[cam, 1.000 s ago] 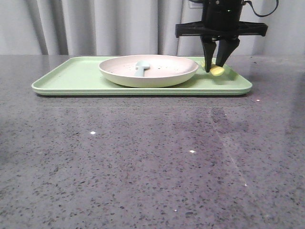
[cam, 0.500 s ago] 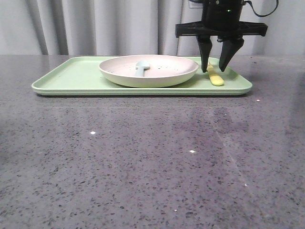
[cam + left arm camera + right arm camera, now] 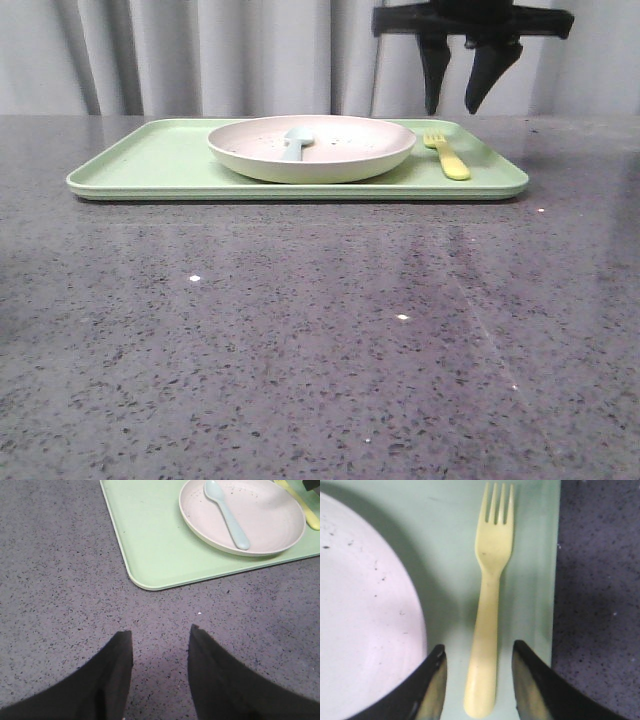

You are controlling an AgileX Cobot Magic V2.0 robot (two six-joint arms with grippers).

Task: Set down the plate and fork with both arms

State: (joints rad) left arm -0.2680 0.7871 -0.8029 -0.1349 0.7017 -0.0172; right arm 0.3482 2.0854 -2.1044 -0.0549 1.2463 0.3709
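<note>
The cream-white plate (image 3: 312,148) sits on the light-green tray (image 3: 140,160), with a pale blue spoon (image 3: 296,140) lying in it. The yellow fork (image 3: 448,155) lies flat on the tray just right of the plate, tines pointing away. My right gripper (image 3: 462,105) hangs open and empty above the fork; in the right wrist view the fork (image 3: 489,605) lies between the spread fingers (image 3: 477,650), beside the plate (image 3: 365,610). My left gripper (image 3: 160,632) is open and empty over bare table, short of the tray's corner (image 3: 145,555); the plate (image 3: 242,515) shows beyond.
The grey speckled table (image 3: 320,340) stretches in front of the tray. A grey curtain (image 3: 200,50) closes the back. The tray's left end holds nothing.
My right gripper opened, let go of the fork, and rose straight up. The fork now lies flat on the tray beside the plate.
</note>
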